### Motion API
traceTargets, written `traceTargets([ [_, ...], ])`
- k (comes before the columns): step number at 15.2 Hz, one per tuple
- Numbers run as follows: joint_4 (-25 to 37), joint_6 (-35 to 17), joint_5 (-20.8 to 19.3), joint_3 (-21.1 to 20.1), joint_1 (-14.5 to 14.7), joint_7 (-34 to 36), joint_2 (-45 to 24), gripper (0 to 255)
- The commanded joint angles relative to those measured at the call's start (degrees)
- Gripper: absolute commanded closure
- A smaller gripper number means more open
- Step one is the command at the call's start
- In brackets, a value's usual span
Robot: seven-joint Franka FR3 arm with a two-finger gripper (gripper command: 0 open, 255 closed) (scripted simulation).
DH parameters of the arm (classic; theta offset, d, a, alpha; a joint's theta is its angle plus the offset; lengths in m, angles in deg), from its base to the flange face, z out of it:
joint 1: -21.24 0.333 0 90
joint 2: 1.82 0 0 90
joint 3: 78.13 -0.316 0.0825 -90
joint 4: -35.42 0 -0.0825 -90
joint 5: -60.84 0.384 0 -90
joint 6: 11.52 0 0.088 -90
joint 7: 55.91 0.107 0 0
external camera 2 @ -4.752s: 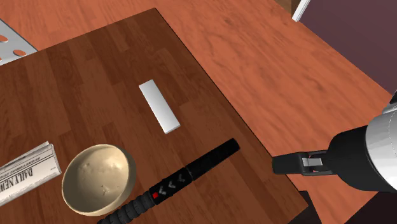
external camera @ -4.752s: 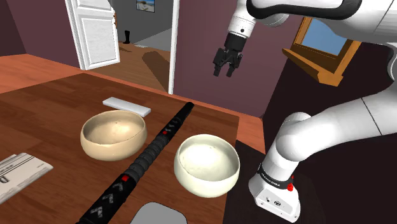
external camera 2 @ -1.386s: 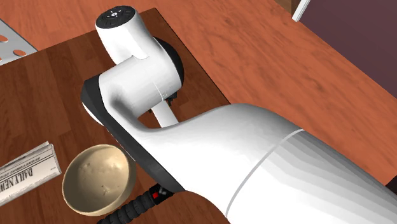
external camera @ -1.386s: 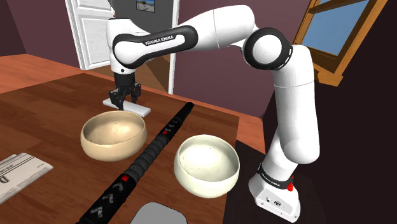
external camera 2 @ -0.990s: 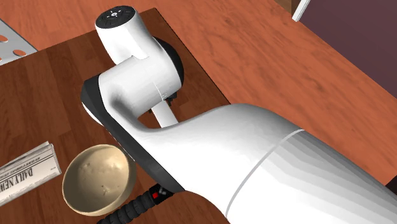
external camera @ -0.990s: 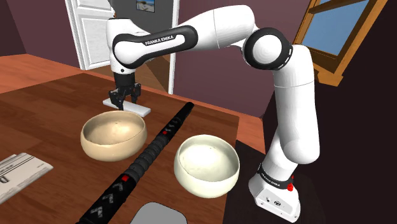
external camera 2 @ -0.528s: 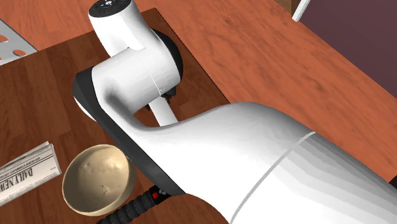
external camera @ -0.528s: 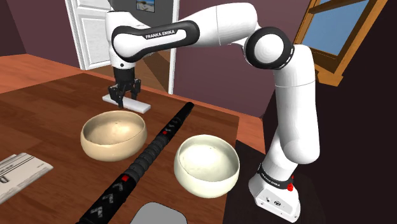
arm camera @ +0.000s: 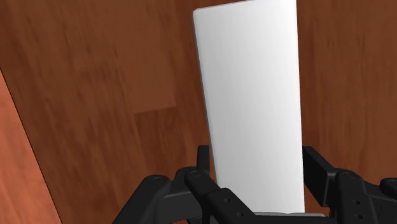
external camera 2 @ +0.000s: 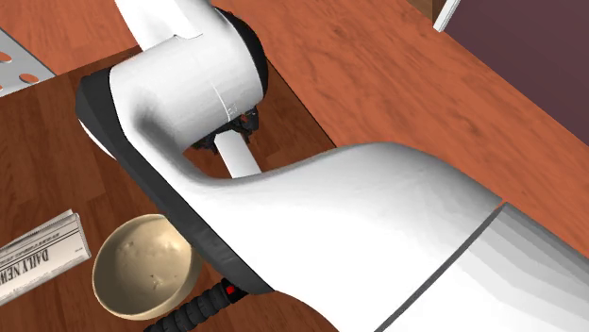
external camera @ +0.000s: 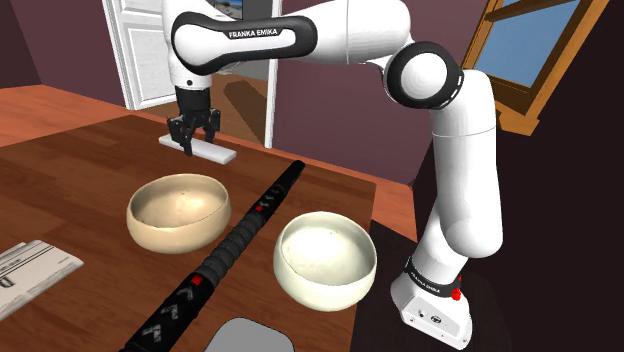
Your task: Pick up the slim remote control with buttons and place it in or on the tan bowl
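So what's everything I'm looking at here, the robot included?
white slab: one, plain white, clasped in the gripper, beyond the tan bowl
tan bowl: one, tan, on the table
pale bowl: one, cream, nearest the stand
black stick: one, black with a red button, lying between the bowls
newspaper: one, grey-white, shoulder view's lower left
table: one, dark brown wood
door: one, white, behind the table
window: one, wooden frame, shoulder view's upper right
stand: one, white
arm: one, white with dark joints
gripper: one, black, shut on the slab
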Motion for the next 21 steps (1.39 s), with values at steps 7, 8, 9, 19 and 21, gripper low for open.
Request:
traceTargets([
  [7, 6.6, 6.4, 0.0, -0.1, 0.4, -0.2, -0.2, 255],
  [8, 7.6, 7.2, 0.0, -0.1, 0.5, -0.2, -0.3, 255],
  [9, 8.6, 8.1, 0.0, -0.1, 0.6, -0.3, -0.5, 255],
  [19, 21.8, 17.9, -0.6, -0.1, 1.8, -0.5, -3.9, 255],
  [21, 19.4, 17.3, -0.4, -0.4, 2.2, 0.5, -2.1, 255],
])
